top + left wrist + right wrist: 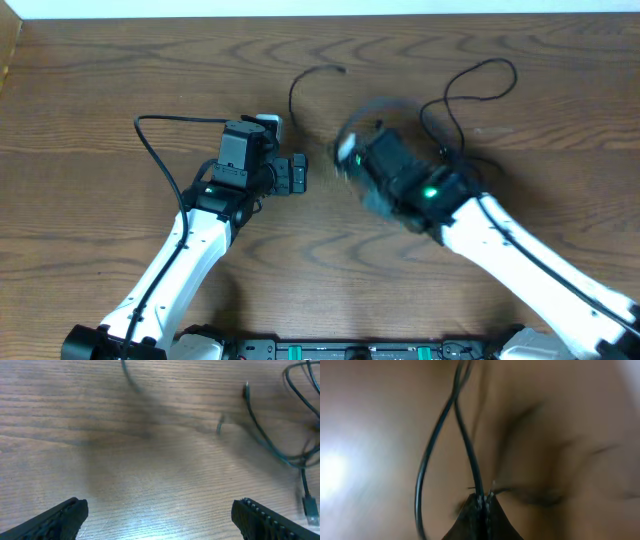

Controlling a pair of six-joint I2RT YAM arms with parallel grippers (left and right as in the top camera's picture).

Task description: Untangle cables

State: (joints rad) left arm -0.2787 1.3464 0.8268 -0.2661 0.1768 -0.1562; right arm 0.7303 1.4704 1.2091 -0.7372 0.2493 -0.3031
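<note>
- Black, thin cables (470,455) curled in loose loops on the wooden table (100,80) beside the right gripper (482,502).
- Right gripper was clamped tight on one strand.
- Left gripper (160,510), to its left, gaped wide, empty.

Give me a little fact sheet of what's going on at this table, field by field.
table: brown wood
cables: thin black cords, looped on the wood
left gripper: open, empty, over bare wood
right gripper: shut on a cable, one strand running from its tips, another passing to their left
picture quality: right arm blurred in the overhead view
</note>
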